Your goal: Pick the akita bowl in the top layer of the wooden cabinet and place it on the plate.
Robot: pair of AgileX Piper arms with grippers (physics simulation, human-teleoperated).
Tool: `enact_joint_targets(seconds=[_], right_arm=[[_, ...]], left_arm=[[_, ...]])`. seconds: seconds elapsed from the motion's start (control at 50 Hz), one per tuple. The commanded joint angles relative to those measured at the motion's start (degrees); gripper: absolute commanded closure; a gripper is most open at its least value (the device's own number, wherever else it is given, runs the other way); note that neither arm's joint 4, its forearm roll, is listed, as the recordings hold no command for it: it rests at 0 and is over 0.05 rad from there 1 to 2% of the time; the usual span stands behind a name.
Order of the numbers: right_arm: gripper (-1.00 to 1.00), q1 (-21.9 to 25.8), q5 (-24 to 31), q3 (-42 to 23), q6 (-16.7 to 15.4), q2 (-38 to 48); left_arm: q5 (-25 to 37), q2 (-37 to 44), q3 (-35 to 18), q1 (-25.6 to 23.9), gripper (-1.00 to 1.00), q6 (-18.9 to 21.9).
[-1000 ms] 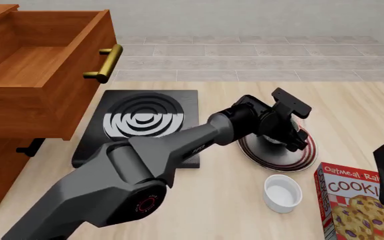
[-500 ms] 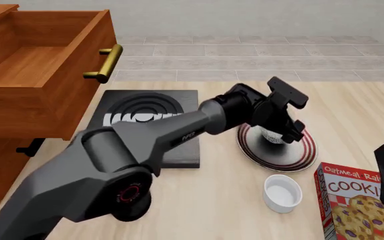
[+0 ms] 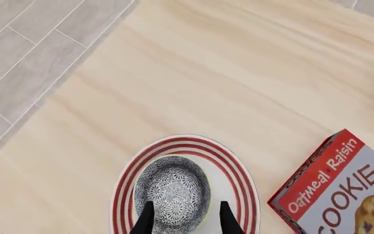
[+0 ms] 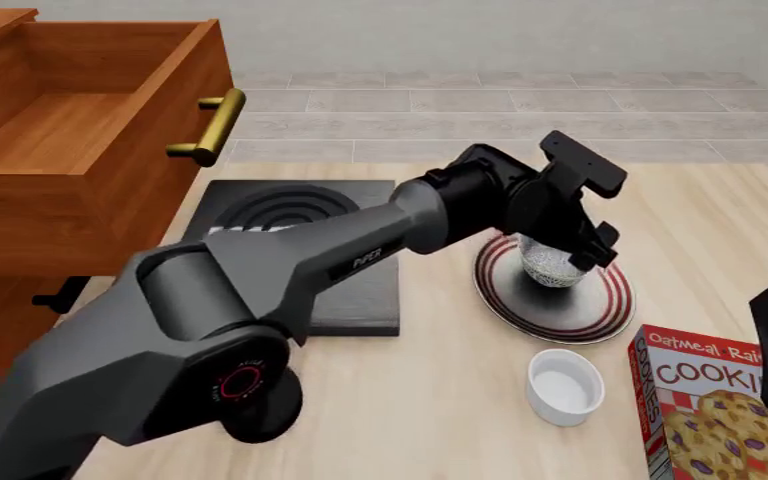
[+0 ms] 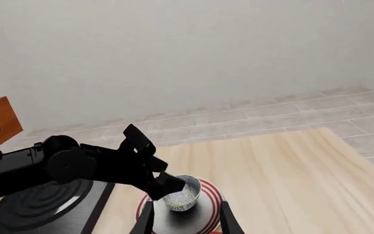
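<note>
Left wrist view: the akita bowl [image 3: 172,192] sits on the plate [image 3: 242,185], between the left end effector's [image 3: 185,218] spread fingers, apparently released.

Front view: the left end effector [image 4: 584,240] has lifted slightly, leaving the bowl placed.

Right wrist view: the right end effector [image 5: 185,218] hangs open, empty.

One akita bowl [image 4: 552,264], just the one, sitting between the left fingers [image 3: 146,220]. One plate [image 4: 611,300] underneath it. One white ramekin [image 4: 564,385], beside the fingers, nearer the camera. One cookie box [image 4: 704,405] further over. One stove burner [image 4: 284,225] to the left of the fingers. One wooden cabinet [image 4: 37,230], one drawer [image 4: 84,150] open, one brass handle [image 4: 208,127] showing. Two arms in play.
</note>
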Motion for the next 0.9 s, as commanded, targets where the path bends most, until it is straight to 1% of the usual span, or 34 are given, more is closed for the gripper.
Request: enact_joint_targets(seconds=[0.02, 0.08, 0.12, 0.26, 0.42, 0.66, 0.82, 0.9], right_arm=[[-1.0, 0.01, 0.01, -0.07, -0.64, -0.01], [-1.0, 0.03, 0.01, -0.11, -0.77, 0.0], [-1.0, -0.09, -0.06, -0.14, -0.99, 0.02], [-1.0, -0.29, -0.18, -0.22, -1.22, 0.05], [-1.0, -0.28, -0.31, -0.15, -1.63, 0.01], [-1.0, -0.07, -0.34, -0.18, -2.59, 0.0], [-1.0, 0.03, -0.33, -0.24, -3.27, 0.0], [-1.0, 0.14, -0.28, -0.32, -3.67, 0.01]], left_arm=[[-0.84, -3.47, 3.33, -0.09, -1.0, 0.26], [-0.55, -3.5, 2.95, -0.01, -1.0, 0.4], [-0.77, -4.26, 3.89, 0.16, -1.0, 0.7], [-0.5, -5.75, 4.71, 0.63, -1.0, 1.36], [-0.04, -7.06, 4.69, 0.57, -1.0, 1.69], [-0.86, -10.96, 8.3, 0.58, -1.0, 2.35], [-0.76, -12.74, 8.95, 0.98, -1.0, 2.4], [-1.5, -13.81, 10.39, 1.34, -1.0, 2.24]])
